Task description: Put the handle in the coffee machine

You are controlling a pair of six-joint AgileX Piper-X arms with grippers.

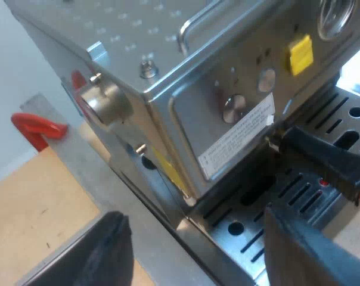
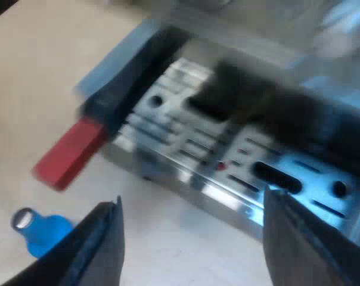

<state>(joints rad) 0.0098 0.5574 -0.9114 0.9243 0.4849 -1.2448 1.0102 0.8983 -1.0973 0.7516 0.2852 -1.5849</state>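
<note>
Left end effector (image 1: 195,238): fingers wide apart, empty, beside espresso machine (image 1: 168,53). Right end effector (image 2: 192,217): wide apart, empty, above drip tray (image 2: 168,113); red-ended handle (image 2: 78,146) and blue tamper (image 2: 43,232) near.

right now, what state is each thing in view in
left claw: open, empty
right claw: open, empty
handle: at the front of the machine, over the drip tray, ungripped; locked or not, cannot tell
blue tamper: on the table, untouched
</note>
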